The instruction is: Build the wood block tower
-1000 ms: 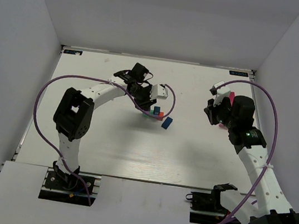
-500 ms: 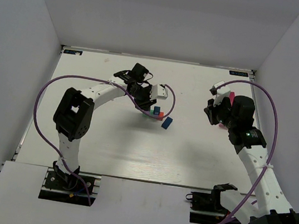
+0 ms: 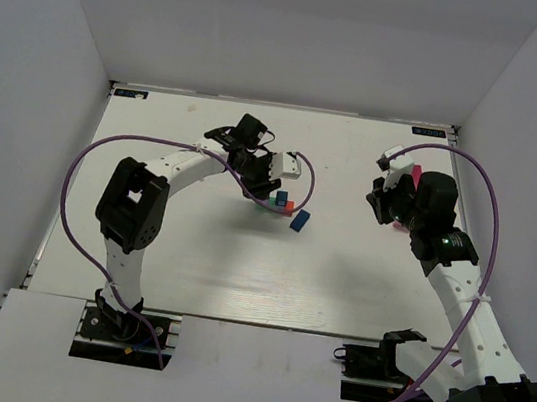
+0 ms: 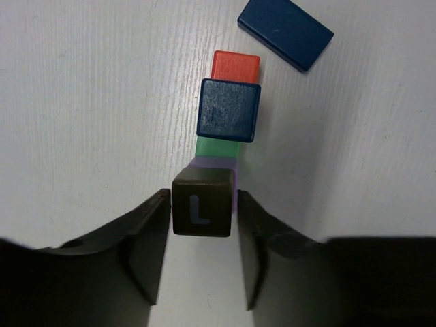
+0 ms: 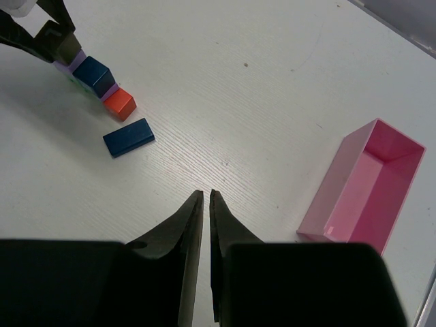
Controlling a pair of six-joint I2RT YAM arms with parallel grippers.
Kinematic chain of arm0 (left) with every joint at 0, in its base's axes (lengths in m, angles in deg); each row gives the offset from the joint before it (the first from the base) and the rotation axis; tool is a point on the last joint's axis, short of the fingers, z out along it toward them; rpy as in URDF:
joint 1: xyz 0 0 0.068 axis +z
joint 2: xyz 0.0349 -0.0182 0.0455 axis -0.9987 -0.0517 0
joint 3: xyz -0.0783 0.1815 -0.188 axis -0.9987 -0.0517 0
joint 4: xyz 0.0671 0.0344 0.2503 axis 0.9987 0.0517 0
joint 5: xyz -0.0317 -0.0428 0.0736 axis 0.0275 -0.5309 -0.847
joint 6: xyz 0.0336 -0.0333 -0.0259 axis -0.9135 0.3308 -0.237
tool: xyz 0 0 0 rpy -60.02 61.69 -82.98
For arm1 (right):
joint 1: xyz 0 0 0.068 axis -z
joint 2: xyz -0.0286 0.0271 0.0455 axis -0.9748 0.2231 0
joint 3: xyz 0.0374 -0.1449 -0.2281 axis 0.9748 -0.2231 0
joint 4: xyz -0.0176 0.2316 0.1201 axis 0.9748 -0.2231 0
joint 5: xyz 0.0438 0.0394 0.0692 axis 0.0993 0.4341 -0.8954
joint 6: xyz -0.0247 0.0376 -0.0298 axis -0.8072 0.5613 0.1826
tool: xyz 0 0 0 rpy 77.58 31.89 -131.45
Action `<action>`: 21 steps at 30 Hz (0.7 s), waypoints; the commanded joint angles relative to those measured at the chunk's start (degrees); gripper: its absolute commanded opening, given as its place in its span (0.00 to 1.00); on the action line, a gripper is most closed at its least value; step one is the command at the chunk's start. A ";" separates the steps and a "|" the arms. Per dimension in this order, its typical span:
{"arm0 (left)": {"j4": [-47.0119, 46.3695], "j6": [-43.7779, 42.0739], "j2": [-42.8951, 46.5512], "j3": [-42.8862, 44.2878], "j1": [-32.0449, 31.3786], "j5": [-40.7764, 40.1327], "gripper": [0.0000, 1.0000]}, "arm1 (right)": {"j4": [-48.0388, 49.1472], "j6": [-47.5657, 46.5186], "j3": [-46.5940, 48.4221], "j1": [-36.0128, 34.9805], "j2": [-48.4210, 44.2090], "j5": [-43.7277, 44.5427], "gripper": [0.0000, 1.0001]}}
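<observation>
The tower is a low cluster of wood blocks in the left wrist view: a dark grey cube marked "L" (image 4: 201, 211) sits on a lilac block (image 4: 234, 178). Beyond them a blue cube (image 4: 229, 109) rests on a green block (image 4: 216, 148), with a red-orange block (image 4: 235, 66) behind. A dark blue brick (image 4: 286, 27) lies flat and apart from the cluster. My left gripper (image 4: 202, 199) straddles the grey cube, open, with a thin gap on each side. From above, the tower (image 3: 281, 203) lies just below the left gripper (image 3: 275, 174). My right gripper (image 5: 206, 194) is shut on nothing.
An open pink box (image 5: 364, 180) lies on the table to the right of the right gripper, also partly visible as the pink box (image 3: 416, 170) from above. The dark blue brick (image 3: 299, 220) lies just right of the tower. White walls enclose the table.
The left gripper's fingers look slightly further apart over the tower. Both arms and the blocks stay where they were.
</observation>
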 commanded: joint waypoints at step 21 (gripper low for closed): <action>-7.55 6.90 12.39 -8.38 0.75 -8.82 1.00 | -0.28 -4.30 -0.24 -0.10 1.44 -5.77 0.31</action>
